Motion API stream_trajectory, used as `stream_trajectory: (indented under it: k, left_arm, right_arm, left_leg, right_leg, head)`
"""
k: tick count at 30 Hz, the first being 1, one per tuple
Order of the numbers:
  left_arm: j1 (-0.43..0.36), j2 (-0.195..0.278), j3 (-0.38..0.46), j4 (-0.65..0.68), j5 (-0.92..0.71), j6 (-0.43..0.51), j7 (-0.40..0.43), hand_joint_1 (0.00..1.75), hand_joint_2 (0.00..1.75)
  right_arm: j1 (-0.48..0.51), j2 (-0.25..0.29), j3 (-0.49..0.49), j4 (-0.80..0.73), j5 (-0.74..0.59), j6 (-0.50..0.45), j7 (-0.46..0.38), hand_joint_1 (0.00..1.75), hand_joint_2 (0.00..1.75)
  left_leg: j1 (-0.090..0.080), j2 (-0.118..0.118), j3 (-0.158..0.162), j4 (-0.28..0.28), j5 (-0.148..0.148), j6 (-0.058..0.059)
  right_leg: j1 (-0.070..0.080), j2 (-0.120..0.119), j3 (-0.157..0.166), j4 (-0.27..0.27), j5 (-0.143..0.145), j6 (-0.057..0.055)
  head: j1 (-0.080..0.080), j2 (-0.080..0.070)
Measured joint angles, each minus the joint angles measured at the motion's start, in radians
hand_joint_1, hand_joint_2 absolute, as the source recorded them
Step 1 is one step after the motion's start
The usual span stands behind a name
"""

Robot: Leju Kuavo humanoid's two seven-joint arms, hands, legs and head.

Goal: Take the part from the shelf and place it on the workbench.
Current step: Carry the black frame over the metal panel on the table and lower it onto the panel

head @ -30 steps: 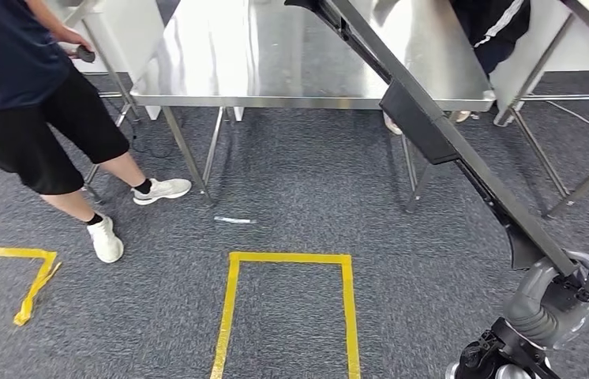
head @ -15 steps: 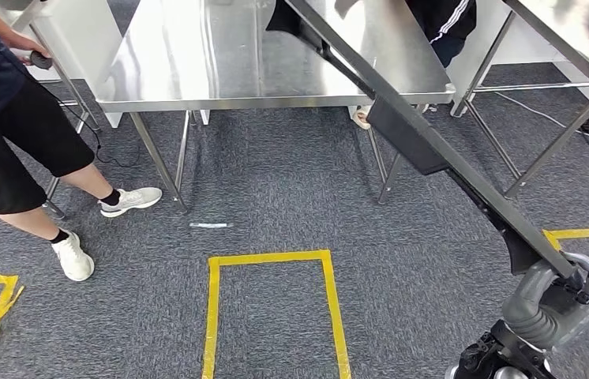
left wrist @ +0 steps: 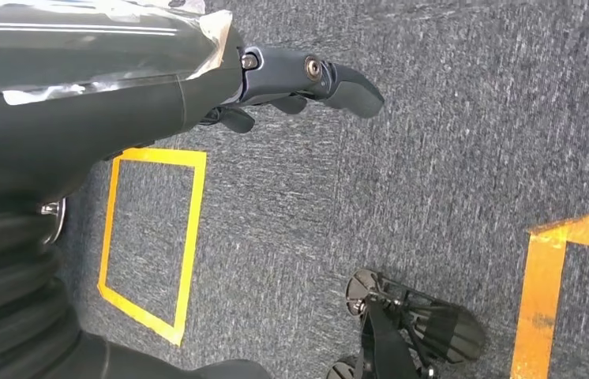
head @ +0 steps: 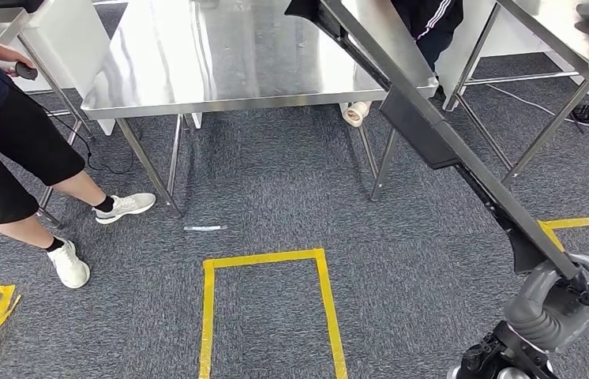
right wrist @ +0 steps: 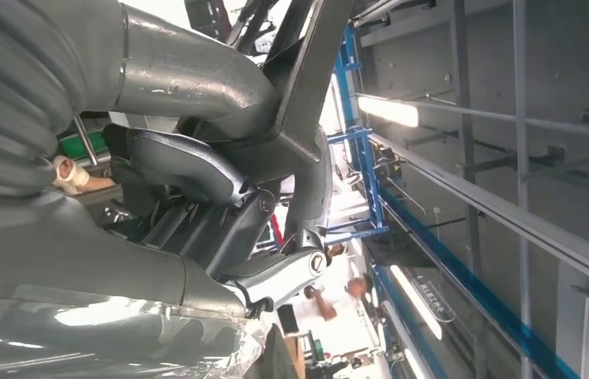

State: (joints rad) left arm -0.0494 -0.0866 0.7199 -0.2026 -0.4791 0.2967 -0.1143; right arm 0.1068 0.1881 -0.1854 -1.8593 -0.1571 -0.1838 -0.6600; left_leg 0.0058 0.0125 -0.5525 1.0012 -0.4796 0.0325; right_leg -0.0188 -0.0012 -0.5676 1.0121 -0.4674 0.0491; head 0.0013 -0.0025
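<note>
**Long black part riding in the right hand above the carpet**

The right hand [head: 564, 304] is gripping the lower end of the part [head: 433, 138], a long black bar with a wider block along it, low at the right of the head view. The part is slanting up and away from the hand, crossing over the near right corner of the steel counter [head: 196, 71], its far end hanging above the counter's top. In the right wrist view the fingers [right wrist: 189, 170] are wrapping around the bar.

The left hand [left wrist: 291, 79] is hanging above the grey carpet, holding nothing, its fingers loosely apart.

A yellow tape outline [head: 264, 304] is lying on the carpet in front of the counter. A person [head: 15, 150] in black shorts and white shoes is standing at the counter's left end.
</note>
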Motion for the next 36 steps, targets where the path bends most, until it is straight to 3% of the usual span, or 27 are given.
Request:
stream_trajectory:
  k: [3, 9, 10, 12, 14, 15, 16, 18, 20, 22, 25, 28, 29, 30, 31, 33, 34, 36]
  left_arm:
    - [0.0, 0.001, 0.002, 0.0, 0.0, 0.003, -0.003, 0.0, 1.75]
    - [0.0, -0.002, 0.006, 0.0, 0.0, 0.012, -0.004, 0.0, 1.75]
    - [-0.001, -0.003, 0.006, 0.0, 0.0, 0.013, -0.005, 0.0, 1.75]
    - [-0.001, -0.004, 0.007, 0.0, 0.0, 0.015, -0.006, 0.0, 1.75]
    - [-0.001, -0.006, 0.01, 0.0, 0.0, 0.015, -0.006, 0.0, 1.75]
    - [-0.001, -0.007, 0.011, 0.0, 0.0, 0.015, -0.006, 0.0, 1.75]
    - [-0.001, -0.009, 0.013, 0.0, 0.0, 0.014, -0.006, 0.0, 1.75]
    - [0.0, -0.01, 0.015, 0.0, 0.0, 0.013, -0.009, 0.0, 1.75]
    - [-0.001, -0.01, 0.016, 0.0, -0.001, 0.013, -0.013, 0.0, 1.75]
    - [-0.001, -0.01, 0.017, 0.0, -0.002, 0.013, -0.015, 0.0, 1.75]
    - [-0.002, -0.01, 0.018, 0.0, -0.002, 0.013, -0.016, 0.0, 1.75]
    - [-0.001, -0.01, 0.018, 0.0, -0.002, 0.013, -0.016, 0.0, 1.75]
    - [0.001, -0.01, 0.018, 0.0, -0.002, 0.013, -0.016, 0.0, 1.75]
    - [0.002, -0.01, 0.018, 0.0, -0.002, 0.013, -0.016, 0.0, 1.75]
    - [0.003, -0.01, 0.018, 0.0, -0.003, 0.013, -0.016, 0.0, 1.75]
    - [0.003, -0.009, 0.019, 0.0, -0.005, 0.016, -0.016, 0.0, 1.75]
    - [0.002, -0.009, 0.019, 0.0, -0.006, 0.018, -0.016, 0.0, 1.75]
    - [-0.002, -0.008, 0.021, 0.0, -0.009, 0.025, -0.015, 0.0, 1.75]
  right_arm:
    - [0.001, 0.0, 0.0, 0.0, 0.003, -0.001, 0.0, 1.75, 1.75]
    - [0.0, -0.001, 0.001, 0.0, 0.011, 0.003, 0.0, 1.75, 1.75]
    - [-0.001, -0.002, 0.002, 0.001, 0.013, 0.005, 0.0, 1.75, 1.75]
    - [-0.002, -0.006, 0.001, 0.003, 0.014, 0.009, 0.0, 1.75, 1.75]
    - [-0.002, -0.01, 0.001, 0.008, 0.015, 0.013, 0.0, 1.75, 1.75]
    - [-0.002, -0.012, 0.001, 0.011, 0.016, 0.015, 0.0, 1.75, 1.75]
    - [-0.002, -0.014, 0.0, 0.013, 0.017, 0.016, 0.0, 1.75, 1.75]
    - [-0.004, -0.017, 0.0, 0.016, 0.018, 0.019, 0.0, 1.75, 1.75]
    - [-0.007, -0.018, 0.0, 0.018, 0.019, 0.022, 0.0, 1.75, 1.75]
    - [-0.007, -0.02, -0.001, 0.021, 0.019, 0.025, 0.0, 1.75, 1.75]
    - [-0.008, -0.02, -0.003, 0.022, 0.02, 0.025, 0.0, 1.75, 1.75]
    - [-0.009, -0.019, -0.002, 0.023, 0.021, 0.025, 0.0, 1.75, 1.75]
    - [-0.009, -0.019, -0.002, 0.023, 0.023, 0.025, 0.0, 1.75, 1.75]
    - [-0.009, -0.019, -0.003, 0.024, 0.025, 0.025, 0.0, 1.75, 1.75]
    - [-0.009, -0.019, -0.003, 0.025, 0.028, 0.026, 0.0, 1.75, 1.75]
    - [-0.011, -0.019, -0.002, 0.025, 0.038, 0.029, 0.0, 1.75, 1.75]
    - [-0.012, -0.019, -0.002, 0.026, 0.042, 0.031, 0.0, 1.75, 1.75]
    - [-0.013, -0.018, -0.002, 0.027, 0.049, 0.037, 0.0, 1.75, 1.75]
  left_leg:
    - [-0.001, 0.0, -0.003, 0.004, -0.002, -0.003]
    - [-0.002, 0.002, 0.004, -0.015, 0.009, 0.01]
    - [0.001, 0.004, 0.008, -0.025, 0.015, 0.013]
    - [0.004, 0.005, 0.012, -0.034, 0.02, 0.016]
    - [0.004, 0.006, 0.011, -0.033, 0.019, 0.016]
    - [0.004, 0.005, 0.011, -0.032, 0.017, 0.014]
    - [0.006, 0.005, 0.013, -0.031, 0.016, 0.011]
    - [0.008, 0.003, 0.014, -0.023, 0.008, 0.0]
    - [0.006, 0.002, 0.013, -0.013, -0.002, -0.015]
    - [0.006, 0.002, 0.013, -0.011, -0.006, -0.025]
    - [0.013, -0.001, -0.006, 0.031, -0.033, -0.036]
    - [0.014, -0.005, -0.108, 0.22, -0.108, -0.04]
    - [0.014, -0.005, -0.142, 0.273, -0.118, -0.039]
    - [0.014, -0.005, -0.162, 0.293, -0.109, -0.037]
    - [0.014, -0.005, -0.163, 0.273, -0.081, -0.033]
    - [0.011, -0.003, -0.117, 0.147, 0.002, -0.018]
    - [0.007, 0.0, -0.092, 0.086, 0.029, -0.011]
    - [-0.003, 0.005, -0.066, 0.028, 0.041, -0.003]
  right_leg:
    - [-0.003, 0.0, -0.001, 0.0, 0.002, -0.002]
    - [-0.005, 0.0, -0.007, 0.006, -0.001, 0.009]
    - [-0.003, 0.0, -0.02, 0.033, -0.016, 0.008]
    - [-0.002, 0.0, -0.076, 0.148, -0.068, 0.003]
    - [-0.004, 0.0, -0.126, 0.252, -0.1, 0.007]
    - [-0.005, 0.0, -0.127, 0.255, -0.094, 0.014]
    - [-0.008, 0.0, -0.107, 0.214, -0.072, 0.024]
    - [-0.013, -0.004, -0.037, 0.076, -0.022, 0.041]
    - [-0.012, -0.003, 0.004, -0.002, -0.004, 0.03]
    - [-0.007, 0.001, 0.007, -0.004, -0.008, 0.005]
    - [-0.011, 0.005, 0.015, -0.005, -0.011, -0.019]
    - [-0.007, 0.006, 0.022, -0.005, -0.019, -0.035]
    - [-0.004, 0.007, 0.025, -0.005, -0.022, -0.038]
    - [-0.002, 0.008, 0.03, -0.005, -0.025, -0.041]
    - [0.0, 0.01, 0.036, -0.005, -0.028, -0.042]
    - [0.002, 0.013, 0.047, -0.005, -0.037, -0.041]
    - [0.007, 0.014, 0.051, -0.005, -0.041, -0.038]
    - [0.009, 0.012, 0.052, -0.007, -0.047, -0.029]
  head:
    - [0.0, 0.0]
    - [0.001, 0.0]
    - [0.002, 0.0]
    - [0.005, 0.0]
    - [0.006, 0.0]
    - [0.006, 0.0]
    - [0.006, 0.0]
    - [0.007, 0.0]
    - [0.006, 0.0]
    - [0.005, 0.0]
    - [0.002, 0.0]
    - [-0.001, 0.0]
    - [-0.001, 0.0]
    - [-0.001, 0.0]
    - [-0.001, 0.0]
    - [-0.001, 0.0]
    - [0.0, 0.0]
    - [0.0, 0.0]
